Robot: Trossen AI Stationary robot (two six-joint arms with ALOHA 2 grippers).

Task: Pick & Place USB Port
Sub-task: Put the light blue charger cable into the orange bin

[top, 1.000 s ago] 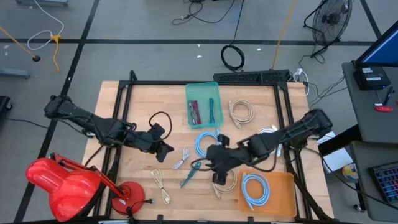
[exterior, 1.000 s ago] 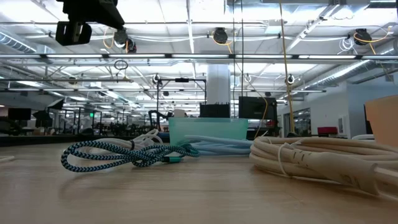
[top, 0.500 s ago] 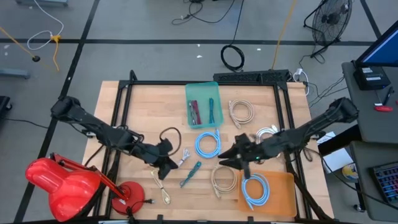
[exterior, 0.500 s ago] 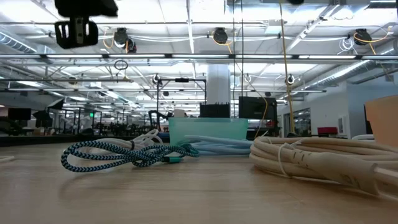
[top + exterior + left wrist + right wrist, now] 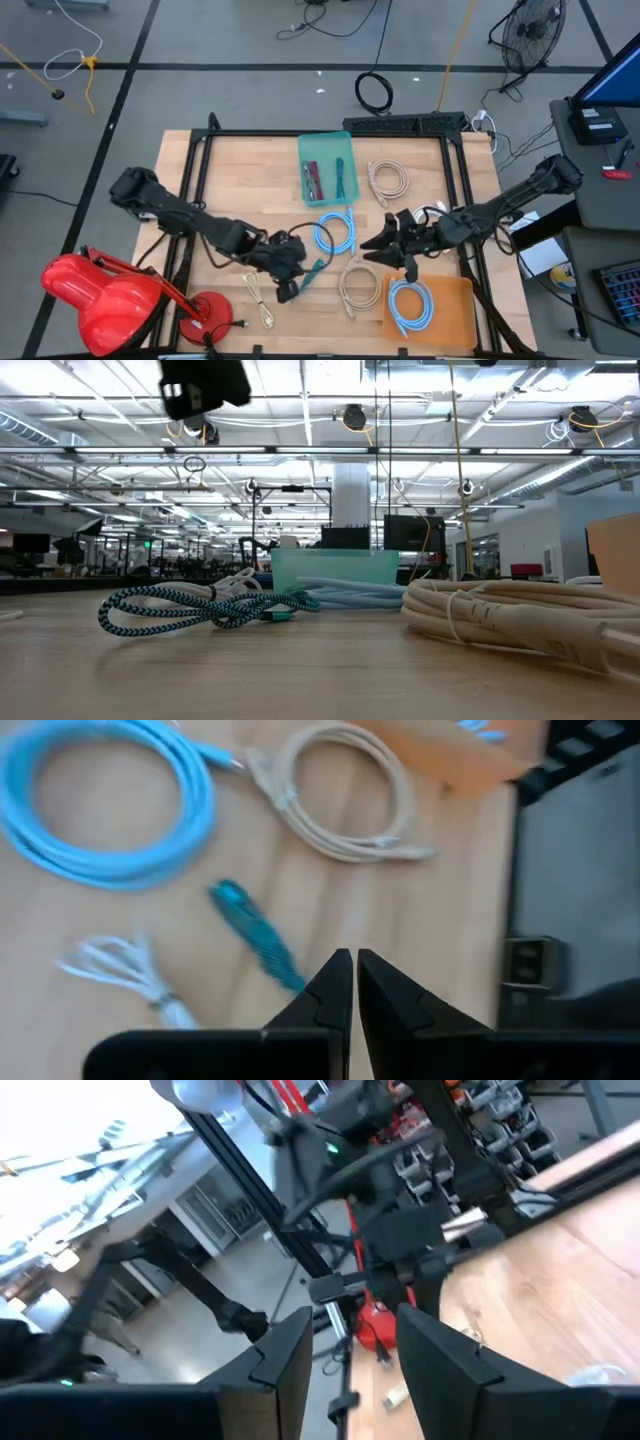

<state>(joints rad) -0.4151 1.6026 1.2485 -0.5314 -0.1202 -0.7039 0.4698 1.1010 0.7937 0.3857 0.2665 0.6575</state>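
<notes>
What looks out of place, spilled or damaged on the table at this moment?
Nothing stands out. The coiled cables lie loose but intact: a light blue cable, a beige cable and a teal braided cable on the bare wood, another blue coil in the orange tray. The green bin sits upright.

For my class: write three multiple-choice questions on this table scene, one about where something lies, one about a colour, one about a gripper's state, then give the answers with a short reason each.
1. Where does the light blue coiled cable lie?
A. in the orange tray
B. in the green bin
C. on the floor

2. What colour is the braided cable near the left gripper?
A. red
B. teal
C. white

3. How do the left gripper's fingers stand?
A. wide open
B. shut, empty
C. shut on a cable

Answers: 1 A, the coil rests inside the tray. 2 B, its braid shows teal. 3 B, the left wrist view shows fingertips together, nothing between.
</notes>
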